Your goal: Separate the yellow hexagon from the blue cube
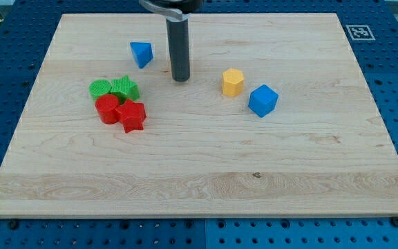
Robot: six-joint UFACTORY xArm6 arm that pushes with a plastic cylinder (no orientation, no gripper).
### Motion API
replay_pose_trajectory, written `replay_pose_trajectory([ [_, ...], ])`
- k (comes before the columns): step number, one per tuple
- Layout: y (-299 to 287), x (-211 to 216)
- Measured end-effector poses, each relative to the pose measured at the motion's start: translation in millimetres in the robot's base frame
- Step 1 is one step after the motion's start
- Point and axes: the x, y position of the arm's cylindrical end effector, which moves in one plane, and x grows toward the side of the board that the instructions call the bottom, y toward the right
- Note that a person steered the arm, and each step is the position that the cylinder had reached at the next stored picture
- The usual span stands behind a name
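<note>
The yellow hexagon (233, 81) sits right of the board's middle. The blue cube (262, 100) lies just to its lower right, with a narrow gap between them. My tip (179, 79) rests on the board to the left of the yellow hexagon, about a block and a half away, touching no block. The dark rod rises from it toward the view's top.
A blue triangular block (141, 53) lies upper left of my tip. A cluster at the left holds a green round block (100, 88), a green star (124, 88), a red round block (107, 108) and a red star (131, 115). The wooden board (199, 180) lies on a blue perforated table.
</note>
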Motion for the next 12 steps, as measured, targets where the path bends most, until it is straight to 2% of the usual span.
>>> replay_pose_trajectory([
  [2,1,-25],
  [3,29,-23],
  [4,62,6],
  [7,72,121],
  [8,109,131],
  [10,132,65],
  [11,128,56],
  [12,128,71],
])
